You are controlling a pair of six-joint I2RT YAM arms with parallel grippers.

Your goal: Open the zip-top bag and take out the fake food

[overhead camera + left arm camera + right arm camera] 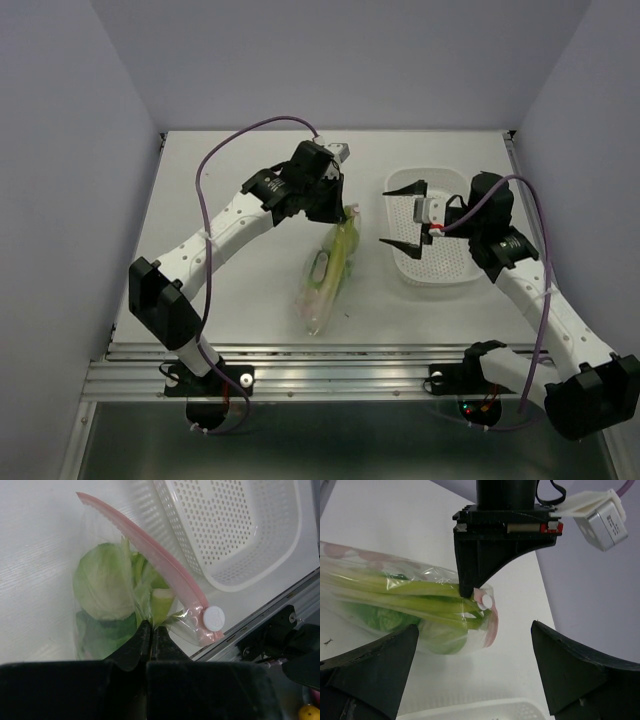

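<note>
I see bag point(318, 300) at centre of top view: clear, crinkly, hanging lengthwise, pink zip end toward top of frame. Food point(345, 250) inside: pale stalks, round light-green head, dark leaves.

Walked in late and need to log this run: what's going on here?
The left tool is shut on the bag, pinching the plastic just below its pink zip strip, near the white slider. The bag hangs over the table with the green food inside, and the zip looks closed. The right tool hangs open above the basket, facing the bag's zip end and holding nothing.
</note>
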